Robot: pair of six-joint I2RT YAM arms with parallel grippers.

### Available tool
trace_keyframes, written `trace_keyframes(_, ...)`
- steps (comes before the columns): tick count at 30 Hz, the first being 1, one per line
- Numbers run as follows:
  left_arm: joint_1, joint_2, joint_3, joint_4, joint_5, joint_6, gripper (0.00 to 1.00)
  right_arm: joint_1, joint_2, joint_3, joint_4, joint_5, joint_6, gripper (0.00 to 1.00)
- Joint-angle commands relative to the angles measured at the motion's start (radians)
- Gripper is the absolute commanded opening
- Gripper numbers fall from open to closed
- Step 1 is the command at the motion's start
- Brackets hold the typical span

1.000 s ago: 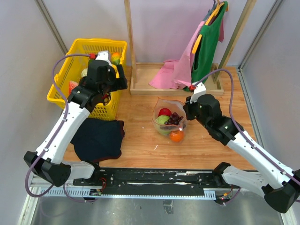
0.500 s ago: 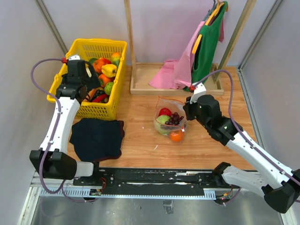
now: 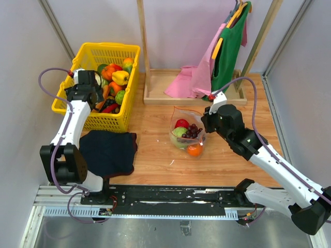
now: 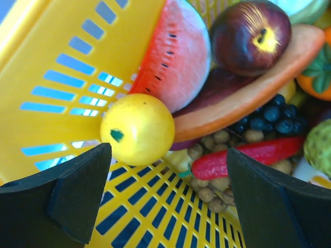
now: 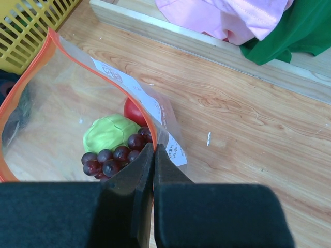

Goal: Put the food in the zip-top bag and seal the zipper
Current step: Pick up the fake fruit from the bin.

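Note:
The zip-top bag [image 3: 186, 129] lies open on the wooden table and holds a red apple [image 3: 181, 123], a green cabbage [image 3: 179, 132], purple grapes [image 3: 193, 131] and an orange [image 3: 194, 150]. My right gripper [image 3: 205, 124] is shut on the bag's red-orange zipper strip [image 5: 62, 44] at its right rim [image 5: 153, 147]. The cabbage [image 5: 109, 135] and grapes [image 5: 116, 154] lie just left of it. My left gripper [image 3: 94, 99] is open and empty inside the yellow basket [image 3: 77, 111]. A yellow round fruit [image 4: 137, 129] sits by its left finger, a red chili [image 4: 243, 157] by its right.
The basket also holds a watermelon slice [image 4: 178, 57], a dark red apple [image 4: 251, 31], peppers [image 3: 120, 77] and more toy food. A dark cloth [image 3: 107, 152] lies in front of it. A wooden rack [image 3: 155, 95] with pink [image 3: 194, 80] and green garments [image 3: 230, 46] stands behind the bag.
My left arm has swung from the basket's right side to its left and lowered its gripper among the food. The right arm and the bag have not moved.

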Motion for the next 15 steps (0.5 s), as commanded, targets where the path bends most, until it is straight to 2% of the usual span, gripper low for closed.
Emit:
trace_keyframes(1, 0.044, 0.020, -0.048, -0.032, -0.119, -0.015, 0.97, -0.017, 0.007, -0.008, 0.016, -0.009, 0.014, 0.01)
trace_keyframes(9, 0.096, 0.105, -0.042, -0.017, -0.117, -0.010, 0.99, -0.017, 0.032, -0.001, 0.012, -0.023, 0.015, 0.01)
trace_keyframes(15, 0.103, 0.197, 0.005, -0.044, -0.190, -0.015, 0.99, -0.017, 0.042, -0.006, 0.020, -0.041, 0.014, 0.01)
